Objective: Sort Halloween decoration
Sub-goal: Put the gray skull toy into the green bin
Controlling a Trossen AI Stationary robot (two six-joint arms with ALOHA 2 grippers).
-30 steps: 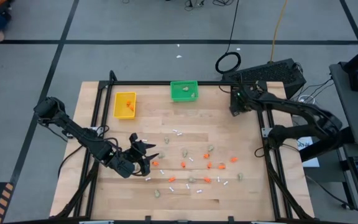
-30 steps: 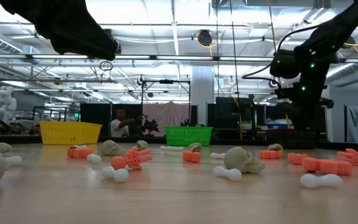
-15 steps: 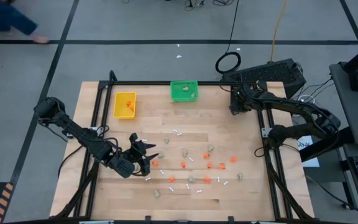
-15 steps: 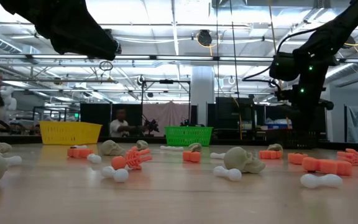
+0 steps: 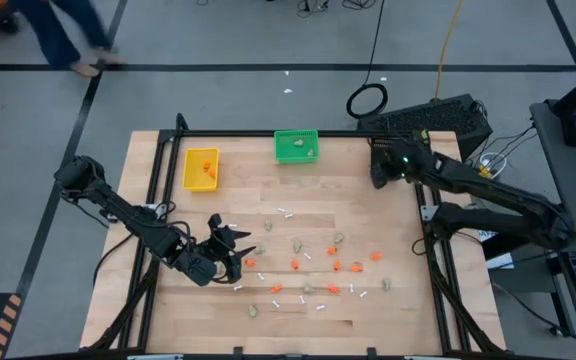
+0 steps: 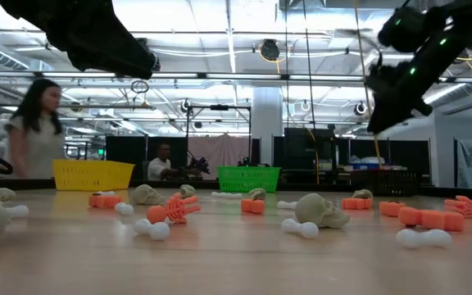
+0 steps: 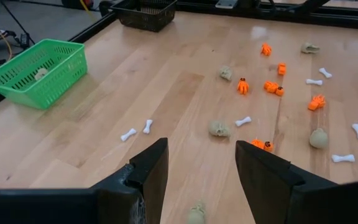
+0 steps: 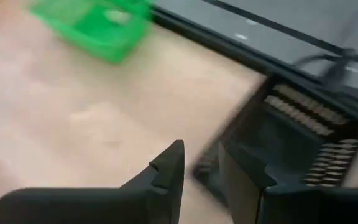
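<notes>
The Halloween decoration [image 5: 308, 265] lies scattered over the middle of the wooden table: orange bits [image 7: 242, 85], beige lumps [image 7: 218, 129] and white sticks [image 7: 243, 121]. My left gripper [image 7: 201, 168] hangs open above the table's near left part [image 5: 233, 243], nothing between its fingers. My right gripper [image 8: 201, 171] hovers at the far right corner [image 5: 376, 177], raised and slanting down beside the black bin [image 8: 291, 143]. Its fingers stand slightly apart and hold nothing.
A yellow bin [image 5: 201, 168] with orange bits and a green bin [image 5: 296, 146] with beige lumps stand at the far edge. Black frame rails [image 5: 153, 190] border the table. A person [image 6: 35, 127] walks behind the table in the low view.
My right gripper has risen above the black bin and tipped from pointing steeply down to a slant, its wrist drawing back toward the table's right edge. A person has walked into the room behind the table.
</notes>
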